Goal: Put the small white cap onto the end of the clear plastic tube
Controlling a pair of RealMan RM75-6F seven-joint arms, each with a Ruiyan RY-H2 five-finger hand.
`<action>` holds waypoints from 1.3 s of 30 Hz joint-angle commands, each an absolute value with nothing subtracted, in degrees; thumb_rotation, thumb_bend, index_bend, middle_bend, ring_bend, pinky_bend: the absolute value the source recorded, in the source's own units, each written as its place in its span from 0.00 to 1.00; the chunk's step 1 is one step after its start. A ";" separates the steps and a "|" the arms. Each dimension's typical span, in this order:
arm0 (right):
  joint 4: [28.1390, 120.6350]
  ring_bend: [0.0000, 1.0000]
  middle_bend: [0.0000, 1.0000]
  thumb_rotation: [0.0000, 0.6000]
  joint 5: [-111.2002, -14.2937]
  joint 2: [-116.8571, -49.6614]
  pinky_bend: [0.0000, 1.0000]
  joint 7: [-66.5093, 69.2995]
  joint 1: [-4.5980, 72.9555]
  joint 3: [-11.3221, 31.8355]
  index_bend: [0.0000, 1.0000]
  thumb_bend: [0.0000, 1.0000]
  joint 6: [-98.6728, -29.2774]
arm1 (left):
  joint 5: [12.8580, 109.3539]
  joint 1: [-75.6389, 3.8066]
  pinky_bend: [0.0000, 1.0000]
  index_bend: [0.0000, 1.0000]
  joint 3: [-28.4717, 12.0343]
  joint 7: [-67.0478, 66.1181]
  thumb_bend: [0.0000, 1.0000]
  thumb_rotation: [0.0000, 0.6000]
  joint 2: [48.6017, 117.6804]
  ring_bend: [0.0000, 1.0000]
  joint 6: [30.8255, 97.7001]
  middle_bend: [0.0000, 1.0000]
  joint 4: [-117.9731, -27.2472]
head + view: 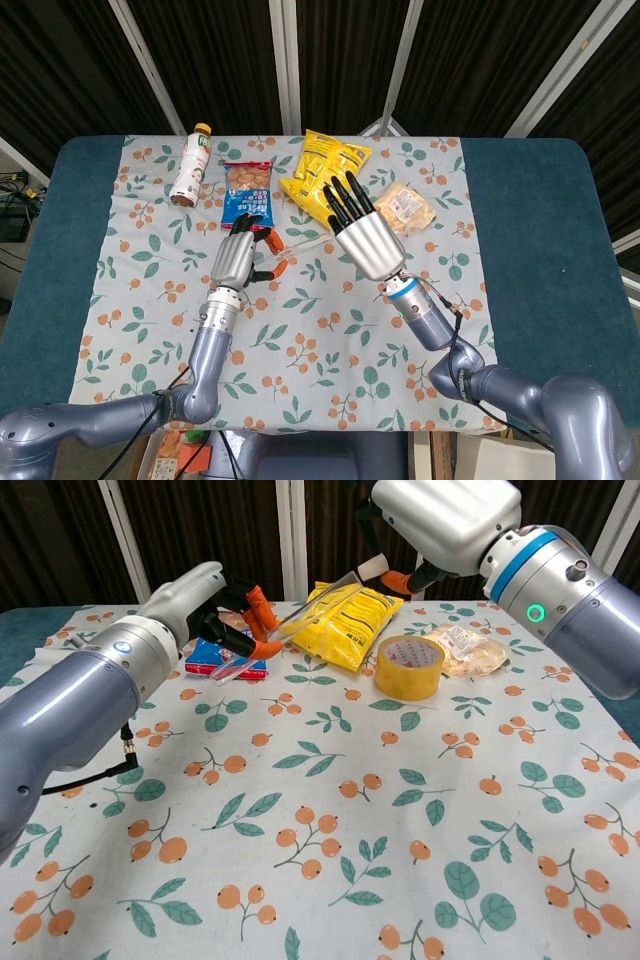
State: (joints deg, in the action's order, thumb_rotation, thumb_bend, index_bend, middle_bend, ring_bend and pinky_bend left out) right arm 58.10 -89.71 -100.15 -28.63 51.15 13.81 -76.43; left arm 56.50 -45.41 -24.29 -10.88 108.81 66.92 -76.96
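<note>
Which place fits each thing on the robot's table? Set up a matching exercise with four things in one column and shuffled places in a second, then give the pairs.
Things:
1. clear plastic tube
2. small white cap
3. roll of yellow tape
4. bottle

Places:
A. flat on the cloth beside the yellow snack bag
B. lying at the far left of the cloth
C. held in the left hand
D. at the fingertips of the right hand

Pairs: 1-C, 2-D, 3-A, 4-B
</note>
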 commanded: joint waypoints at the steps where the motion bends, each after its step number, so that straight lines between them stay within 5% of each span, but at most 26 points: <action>1: 58.11 0.04 0.21 1.00 -89.65 -100.21 0.00 -28.63 51.10 13.79 0.66 0.35 -76.44 | 56.56 -45.41 0.03 0.75 -24.27 -10.97 0.55 1.00 108.88 0.14 67.03 0.55 -77.04; 39: 60.44 0.04 0.21 1.00 -89.07 -100.14 0.00 -29.14 50.76 14.08 0.66 0.35 -76.53 | 56.79 -45.76 0.03 0.75 -25.12 -10.94 0.55 1.00 110.14 0.14 67.91 0.55 -76.61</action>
State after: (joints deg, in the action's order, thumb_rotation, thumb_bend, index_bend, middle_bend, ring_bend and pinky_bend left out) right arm 60.42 -89.09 -100.12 -29.12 50.77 14.06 -76.55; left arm 56.73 -45.76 -25.15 -10.99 110.12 67.89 -76.64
